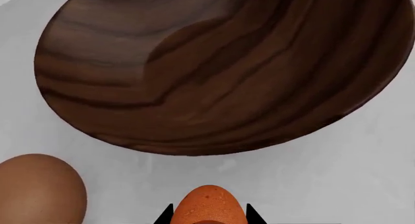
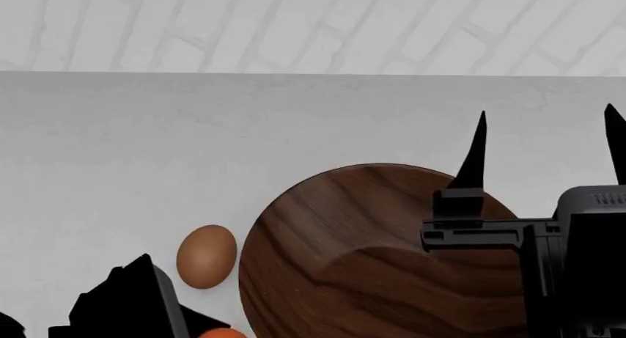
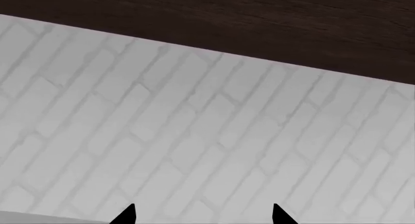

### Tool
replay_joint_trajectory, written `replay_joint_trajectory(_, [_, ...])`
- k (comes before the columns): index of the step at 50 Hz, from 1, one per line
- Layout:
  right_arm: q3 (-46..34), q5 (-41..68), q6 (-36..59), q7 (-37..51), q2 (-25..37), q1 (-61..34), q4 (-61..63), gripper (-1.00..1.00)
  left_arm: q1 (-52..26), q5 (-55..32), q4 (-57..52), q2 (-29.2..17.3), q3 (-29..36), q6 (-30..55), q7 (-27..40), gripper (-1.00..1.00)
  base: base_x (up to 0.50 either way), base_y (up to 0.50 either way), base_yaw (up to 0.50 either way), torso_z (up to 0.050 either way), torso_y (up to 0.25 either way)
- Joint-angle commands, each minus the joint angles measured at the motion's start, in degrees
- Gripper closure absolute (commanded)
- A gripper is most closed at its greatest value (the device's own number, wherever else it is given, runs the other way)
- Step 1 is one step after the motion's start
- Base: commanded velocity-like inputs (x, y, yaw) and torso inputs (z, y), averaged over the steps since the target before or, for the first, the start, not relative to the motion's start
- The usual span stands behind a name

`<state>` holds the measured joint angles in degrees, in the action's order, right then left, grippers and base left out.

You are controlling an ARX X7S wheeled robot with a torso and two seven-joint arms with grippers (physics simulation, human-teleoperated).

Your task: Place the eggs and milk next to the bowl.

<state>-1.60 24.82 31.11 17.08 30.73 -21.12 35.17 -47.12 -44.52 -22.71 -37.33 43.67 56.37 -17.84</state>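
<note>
Left pincer (image 1: 209, 219) clamped on second egg (image 1: 209, 204) near bench front, beside bowl (image 1: 220, 68); next lower, release by first egg (image 2: 207, 256); right pincer (image 2: 547, 144) apart, idle.

Bowl (image 2: 342, 265) cut by head view's bottom edge, partly behind my right gripper (image 2: 547, 151). Orange egg (image 2: 223, 333) mostly hidden under my left gripper (image 1: 209, 219), cropped in both views. Brown egg (image 1: 36, 190) cropped in left wrist view.
</note>
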Motion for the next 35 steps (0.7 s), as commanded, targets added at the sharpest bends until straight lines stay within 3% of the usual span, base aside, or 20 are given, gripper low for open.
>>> replay_joint_trajectory(1, [0.05,0.03,-0.23,0.1,0.08,0.3,-0.05,-1.0,0.66,-0.09,0.8,0.41,0.88,-0.78,0.14,1.0,0.0,0.0,0.0,0.0,0.0])
replay_joint_trajectory(28, [0.15,0.24,-0.51,0.35,0.31,0.78,0.04,-1.0,2.35,1.3,2.45,0.32,3.01,-2.61,-0.8,1.0,0.0,0.0,0.0,0.0,0.0])
replay_joint_trajectory(29, [0.14,0.27,-0.53,0.35,0.29,0.75,0.0,-1.0,2.17,0.9,2.18,0.14,3.31,-1.91,-1.17,-1.0,0.0,0.0,0.0,0.0,0.0])
replay_joint_trajectory(35, [0.15,0.43,-0.36,0.43,0.32,0.41,-0.05,-1.0,1.88,1.36,2.44,0.33,3.63,-2.17,-1.21,-1.0,0.0,0.0,0.0,0.0,0.0])
